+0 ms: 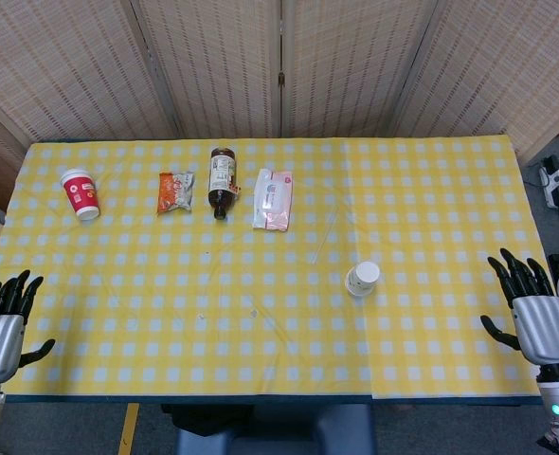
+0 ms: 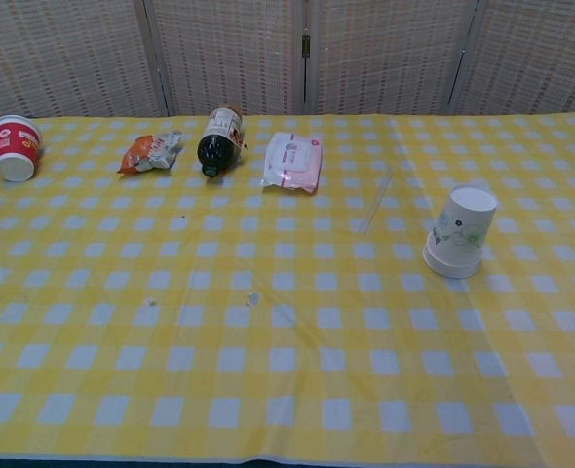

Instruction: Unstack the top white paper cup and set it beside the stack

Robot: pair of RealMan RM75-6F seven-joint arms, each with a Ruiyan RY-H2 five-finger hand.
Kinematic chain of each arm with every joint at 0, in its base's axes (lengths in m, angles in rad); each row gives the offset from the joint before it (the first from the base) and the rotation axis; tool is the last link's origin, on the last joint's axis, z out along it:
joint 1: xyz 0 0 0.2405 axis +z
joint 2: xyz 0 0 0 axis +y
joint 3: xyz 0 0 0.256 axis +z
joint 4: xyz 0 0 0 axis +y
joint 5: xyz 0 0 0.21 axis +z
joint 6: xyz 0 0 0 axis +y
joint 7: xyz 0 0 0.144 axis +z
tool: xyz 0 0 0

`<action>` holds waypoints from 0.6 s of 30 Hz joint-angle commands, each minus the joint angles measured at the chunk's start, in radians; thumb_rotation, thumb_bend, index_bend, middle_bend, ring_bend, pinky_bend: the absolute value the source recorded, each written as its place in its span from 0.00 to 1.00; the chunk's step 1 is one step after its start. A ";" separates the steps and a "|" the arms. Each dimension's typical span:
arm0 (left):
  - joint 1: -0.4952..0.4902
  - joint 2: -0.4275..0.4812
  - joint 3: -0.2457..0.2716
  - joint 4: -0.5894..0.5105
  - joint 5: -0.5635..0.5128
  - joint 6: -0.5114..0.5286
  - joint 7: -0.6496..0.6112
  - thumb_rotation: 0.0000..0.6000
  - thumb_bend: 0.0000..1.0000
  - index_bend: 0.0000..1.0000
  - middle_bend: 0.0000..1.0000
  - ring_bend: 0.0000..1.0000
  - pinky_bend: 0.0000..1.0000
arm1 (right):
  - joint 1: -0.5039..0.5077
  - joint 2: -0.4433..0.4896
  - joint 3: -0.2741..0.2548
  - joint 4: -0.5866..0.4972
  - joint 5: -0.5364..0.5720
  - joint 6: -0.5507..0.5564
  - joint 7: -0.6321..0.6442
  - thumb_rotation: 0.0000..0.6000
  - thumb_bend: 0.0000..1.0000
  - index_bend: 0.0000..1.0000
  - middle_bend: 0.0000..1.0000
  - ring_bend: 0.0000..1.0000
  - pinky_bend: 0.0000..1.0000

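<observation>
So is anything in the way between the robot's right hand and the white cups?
Nothing visible is. The right hand waits at the table edge, and only bare checked tablecloth lies between it and the upside-down white paper cup stack.

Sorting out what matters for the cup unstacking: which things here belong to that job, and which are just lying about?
Job:
white paper cup stack, upside down
right hand
left hand

Lying about:
red cup
orange snack packet
dark bottle, on its side
pink wipes pack
</observation>
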 commanded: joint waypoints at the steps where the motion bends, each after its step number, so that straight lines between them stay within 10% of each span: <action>1: -0.001 -0.012 -0.002 0.018 0.000 0.001 -0.011 1.00 0.22 0.01 0.01 0.02 0.00 | 0.004 0.002 -0.001 -0.008 -0.002 -0.006 -0.001 1.00 0.30 0.00 0.00 0.09 0.00; 18: 0.003 -0.026 -0.001 0.055 0.037 0.031 -0.049 1.00 0.23 0.02 0.01 0.02 0.00 | 0.033 0.033 -0.025 -0.039 -0.039 -0.057 0.033 1.00 0.30 0.00 0.00 0.08 0.00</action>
